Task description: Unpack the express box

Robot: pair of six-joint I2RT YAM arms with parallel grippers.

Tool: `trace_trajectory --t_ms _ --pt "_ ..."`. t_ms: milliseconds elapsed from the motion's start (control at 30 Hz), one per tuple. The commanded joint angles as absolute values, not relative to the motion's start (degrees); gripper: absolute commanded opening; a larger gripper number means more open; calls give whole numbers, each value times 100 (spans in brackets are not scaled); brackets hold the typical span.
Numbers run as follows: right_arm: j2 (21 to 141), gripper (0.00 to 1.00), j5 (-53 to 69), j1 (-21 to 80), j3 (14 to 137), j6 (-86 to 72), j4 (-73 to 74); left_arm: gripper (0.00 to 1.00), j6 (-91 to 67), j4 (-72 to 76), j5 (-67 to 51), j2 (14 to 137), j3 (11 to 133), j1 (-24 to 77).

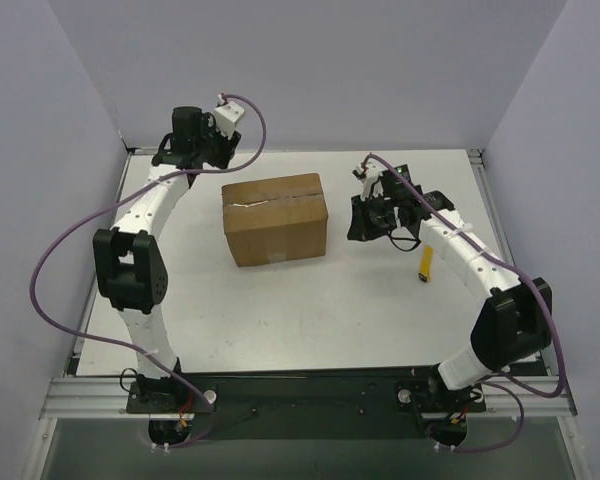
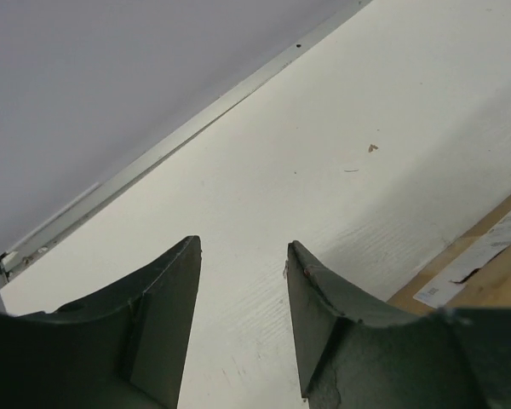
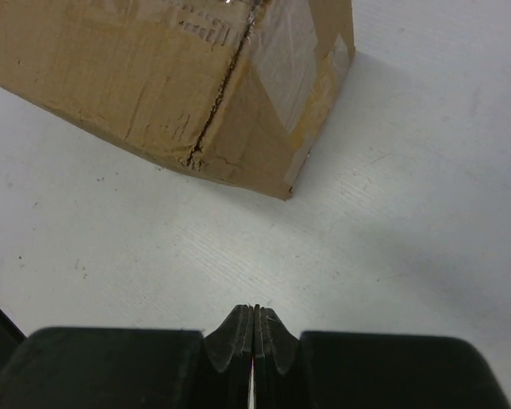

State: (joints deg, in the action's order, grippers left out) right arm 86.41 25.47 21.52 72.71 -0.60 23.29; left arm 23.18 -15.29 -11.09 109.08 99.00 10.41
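The express box (image 1: 275, 217) is a brown cardboard carton in the middle of the table, its flaps closed and a taped seam along the top. A corner of it with a pale label shows in the left wrist view (image 2: 502, 285). Its taped right end shows in the right wrist view (image 3: 179, 77). My left gripper (image 1: 205, 158) is open and empty over the table behind the box's far left corner; it also shows in the left wrist view (image 2: 243, 251). My right gripper (image 1: 357, 226) is shut, well above the table just right of the box, apart from it; the right wrist view (image 3: 254, 313) shows its fingers together.
A small yellow tool (image 1: 426, 264) lies on the table beside my right forearm. The metal rail of the table's far edge (image 2: 196, 128) runs close behind my left gripper. Grey walls enclose the table on three sides.
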Motion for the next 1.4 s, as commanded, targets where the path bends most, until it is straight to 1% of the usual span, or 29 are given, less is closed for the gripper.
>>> trace_trajectory --t_ms 0,33,67,100,133,200,333,433,467,500,533,600,633,700,767,800,833,900,933,1000,1033,1067,1133,1167,1233,1267,1300,1333,1367 --pt "8982 0 3024 2425 7541 -404 2021 53 2172 -2486 -2265 11547 11307 555" --pt "9113 2 3032 2495 7558 -404 2013 51 2014 -2661 -2581 11810 11468 475" --pt "9193 5 3041 2670 7628 -361 2013 47 2004 -2968 -3350 11926 11600 422" --pt "9306 11 3050 2741 7681 -334 2021 46 2134 -3127 -3653 12092 11810 352" --pt "9360 12 3102 2820 7725 -325 2013 44 2214 -3416 -4056 12146 11873 334" --pt "9483 14 3356 2909 7866 -316 2013 42 2215 -3515 -4288 12138 11735 360" --pt "9606 13 2919 2927 7954 -211 2013 41 2161 -3253 -4737 11822 10979 552" --pt "9606 7 2453 2927 7901 -184 1890 40 2408 -3173 -4667 11374 10226 834" --pt "9580 2 2304 2927 7893 -263 1864 40 2434 -3182 -4684 11243 9978 896" --pt "9571 1 2207 2909 7910 -368 1846 40 2461 -3147 -4711 10954 9741 957" --pt "9580 0 2076 2900 7919 -360 1846 40 2461 -3086 -4711 10786 9216 1062" --pt "9606 0 2013 2865 7919 -177 1846 40 2470 -3041 -4676 10269 8721 1160" --pt "9633 1 1934 2857 7945 -106 1837 40 2435 -2998 -4676 10100 8249 1212" --pt "9720 1 1802 2856 7989 -44 1785 40 2347 -2953 -4580 9645 7842 1327" --pt "9834 1 1688 2856 8121 -44 1767 41 2199 -2866 -4177 9397 7447 1458" --pt "9861 1 1670 2856 8191 -53 1793 43 2041 -2796 -3922 9178 7383 1476" --pt "9879 1 1661 2856 8313 121 1828 46 1856 -2647 -3380 9089 7357 1485" --pt "9844 2 1434 2856 8454 132 1968 49 1390 -2593 -2990 8835 7540 1416" --pt "9792 4 1276 2848 8586 106 2004 54 1284 -2593 -2727 8763 7637 1398" --pt "9633 11 1169 2778 8718 -131 2056 57 1117 -2619 -2506 8632 7926 1415" --pt "9581 18 1265 2734 8797 -210 2074 58 1064 -2637 -2409 8613 8023 1441" --pt "9545 31 1370 2681 8937 -376 2066 62 889 -2672 -2147 8613 8120 1468" --pt "9545 39 1730 2672 9070 -527 2074 65 713 -2864 -1970 8744 8515 1582" --pt "9606 45 1845 2672 9149 -675 2066 82 451 -2978 -1716 8919 8699 1634" --pt "9711 51 2117 2681 9167 -799 2048 96 203 -3409 -1583 9139 9225 1766" --pt "9834 57 2170 2689 9176 -843 2048 97 28 -3567 -1521 9236 9394 1810" --pt "9896 60 2214 2689 9176 -983 2039 97 -191 -3829 -1207 9446 9526 1854" --pt "9966 66 2398 2698 9167 -1019 2030 97 -254 -3954 -1135 9535 9788 1933" --pt "10089 68 2460 2698 9158 -1037 2030 97 -307 -4042 -1073 9614 9861 1968"
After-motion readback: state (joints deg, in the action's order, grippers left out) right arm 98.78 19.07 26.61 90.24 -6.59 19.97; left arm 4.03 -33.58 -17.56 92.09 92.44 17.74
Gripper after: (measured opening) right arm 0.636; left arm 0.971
